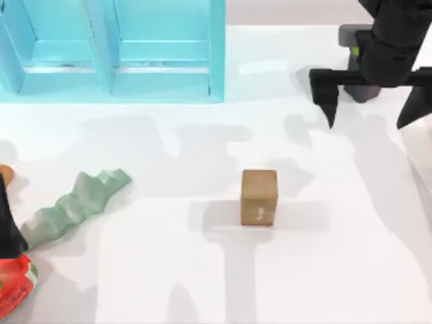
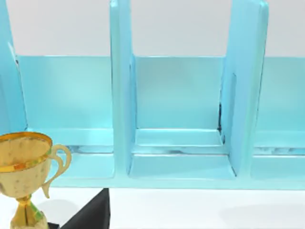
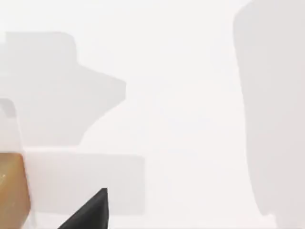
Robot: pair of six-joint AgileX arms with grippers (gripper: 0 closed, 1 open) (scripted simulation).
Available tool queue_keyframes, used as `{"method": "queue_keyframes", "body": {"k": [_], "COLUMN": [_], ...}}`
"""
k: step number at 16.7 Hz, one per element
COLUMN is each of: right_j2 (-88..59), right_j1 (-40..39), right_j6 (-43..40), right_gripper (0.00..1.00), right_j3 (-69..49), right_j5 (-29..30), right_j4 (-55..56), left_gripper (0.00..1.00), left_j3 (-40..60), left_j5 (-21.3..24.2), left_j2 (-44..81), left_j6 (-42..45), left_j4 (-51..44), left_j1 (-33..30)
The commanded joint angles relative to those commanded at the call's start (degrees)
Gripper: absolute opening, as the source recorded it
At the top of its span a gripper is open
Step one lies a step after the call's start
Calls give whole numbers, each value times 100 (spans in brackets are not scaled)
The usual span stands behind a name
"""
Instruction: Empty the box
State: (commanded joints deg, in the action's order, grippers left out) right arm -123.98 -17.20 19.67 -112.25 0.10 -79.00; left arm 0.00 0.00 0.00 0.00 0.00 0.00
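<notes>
Top view is showing the white table with the blue shelf unit at its far left, and the right gripper hovering at the far right, fingers spread wide. Between them the small brown box is sitting mid-table, well apart from the gripper; it is looking stiff, light and flat-sided, so I would be pinching two opposite side faces.

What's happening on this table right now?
Nothing is being held at this moment. The right gripper hangs open above the table's far right. A small brown box stands alone mid-table, untouched. The left arm sits at the left edge beside a wavy green piece and a red object. A blue shelf unit stands at the back, and a gold trophy cup stands in front of it.
</notes>
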Motion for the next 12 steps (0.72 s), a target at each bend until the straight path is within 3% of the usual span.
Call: {"method": "queue_keyframes", "body": {"k": [7, 12], "right_j2": [527, 786], "right_j1": [3361, 4326], "right_j6": [-3315, -4278], "right_gripper": [100, 100], "right_j3": [329, 513], "right_j5": [-34, -38], "right_j4": [-177, -201], "left_gripper": [100, 100], "left_j3": [0, 0], "left_j5": [0, 0], "left_j2": [0, 0], "left_j6": [0, 0], "left_j4": [0, 0], "left_j1": [0, 0]}}
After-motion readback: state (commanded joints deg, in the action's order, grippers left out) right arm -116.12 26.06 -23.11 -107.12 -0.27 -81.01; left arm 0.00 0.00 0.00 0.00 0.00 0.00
